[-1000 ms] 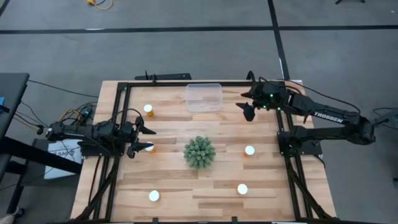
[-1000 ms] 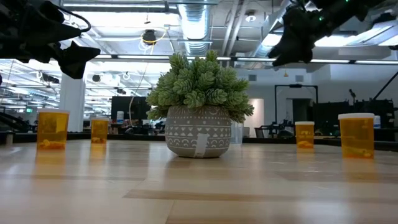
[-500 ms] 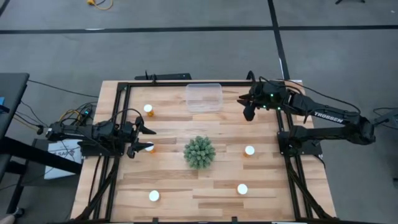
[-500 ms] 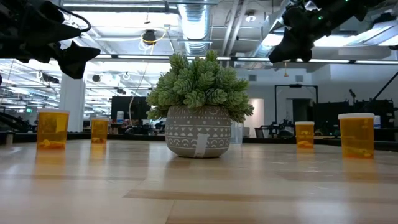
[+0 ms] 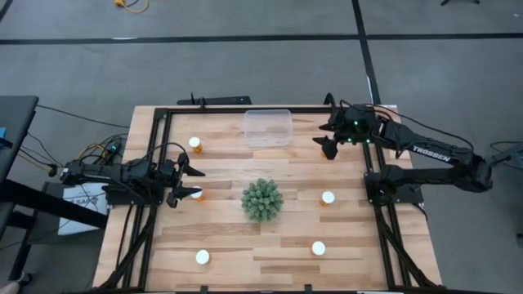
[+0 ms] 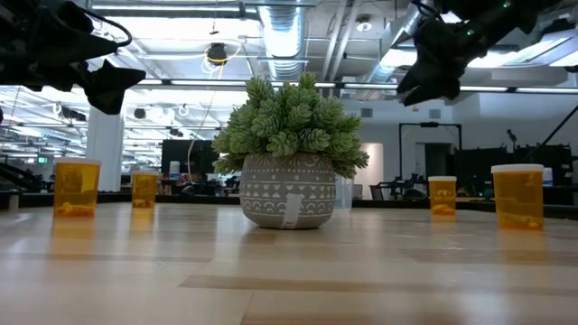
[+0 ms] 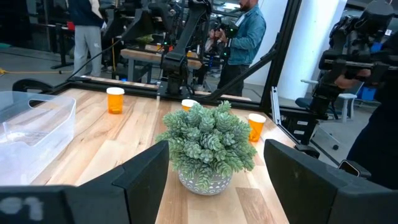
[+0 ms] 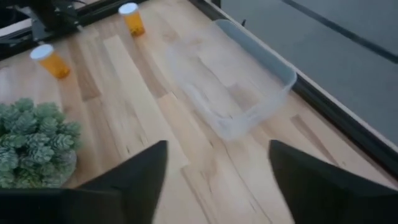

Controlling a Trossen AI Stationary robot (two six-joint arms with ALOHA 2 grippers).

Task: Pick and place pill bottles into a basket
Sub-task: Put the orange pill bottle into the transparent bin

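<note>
Several orange pill bottles with white caps stand upright on the wooden table: two at the left point(image 5: 195, 144) point(image 5: 197, 194), two at the right point(image 5: 328, 198) point(image 5: 319, 248), one near the front point(image 5: 203, 257). The clear basket point(image 5: 268, 127) rests flat at the far middle and looks empty. My left gripper point(image 5: 194, 182) is open in the air at the left, over the bottle there, touching nothing. My right gripper point(image 5: 328, 140) is open and empty, in the air just right of the basket, which also shows in the right wrist view point(image 8: 249, 81).
A spiky green plant point(image 5: 262, 199) in a grey patterned pot point(image 6: 287, 191) stands at the table's middle, between the left and right bottles. A black frame point(image 5: 163, 122) runs along the table's edges. People stand in the room beyond the table point(image 7: 245, 37).
My right gripper has shifted a little toward the table's right edge and slightly down, staying beside the basket. The bottles, the basket and the plant stand where they were.
</note>
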